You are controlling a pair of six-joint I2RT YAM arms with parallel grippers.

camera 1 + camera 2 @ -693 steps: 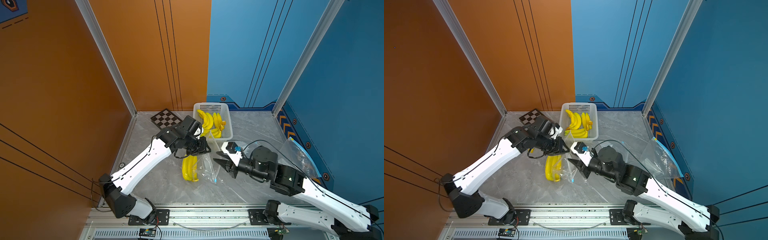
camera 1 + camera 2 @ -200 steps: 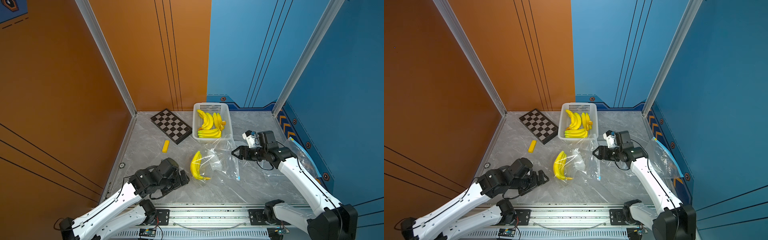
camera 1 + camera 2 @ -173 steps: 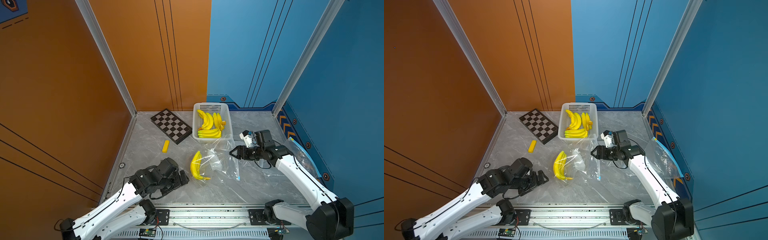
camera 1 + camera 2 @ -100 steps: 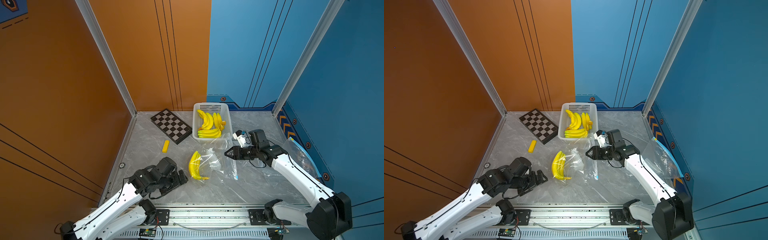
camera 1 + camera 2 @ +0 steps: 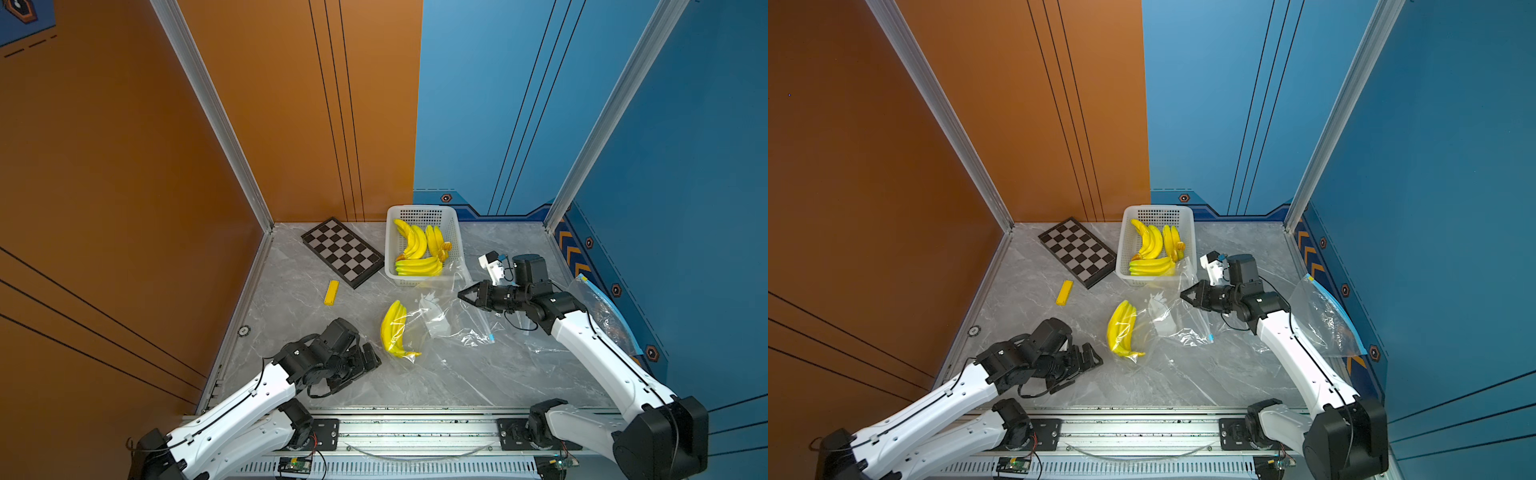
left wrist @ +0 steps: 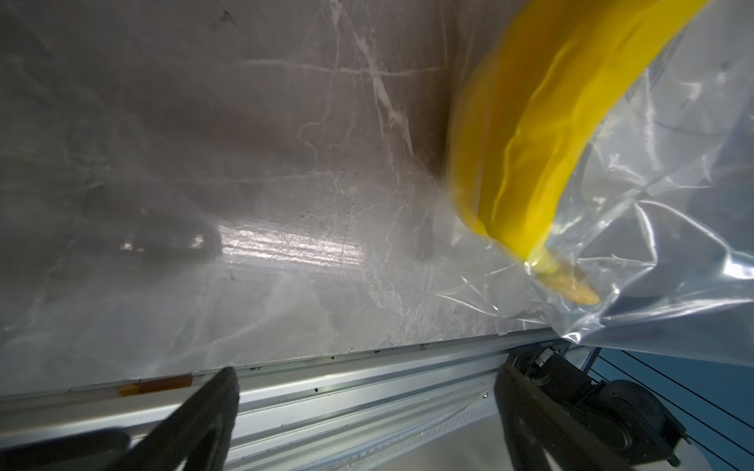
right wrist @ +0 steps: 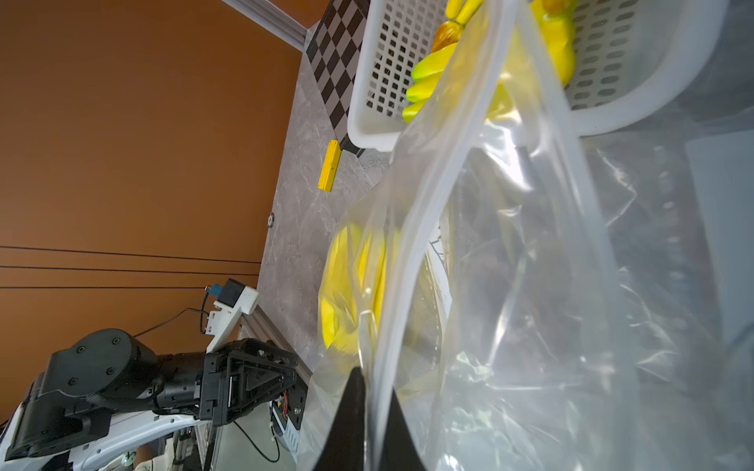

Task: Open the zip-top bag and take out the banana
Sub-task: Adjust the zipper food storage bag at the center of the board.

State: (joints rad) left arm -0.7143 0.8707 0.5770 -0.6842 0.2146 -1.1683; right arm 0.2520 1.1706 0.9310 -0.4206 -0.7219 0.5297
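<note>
**R clamps bag rim, L wide open**

R gripper tips pressed together on rim of zip-top bag, film pinched between them in R wrist view; L gripper jaws wide apart, holding nothing, near banana; banana lies on table in bag's film, at end away from R gripper, in front of basket

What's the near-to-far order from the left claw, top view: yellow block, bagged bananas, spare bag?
1. bagged bananas, right beside the left claw.
2. yellow block, toward the orange wall.
3. spare bag, against the blue wall.
</note>
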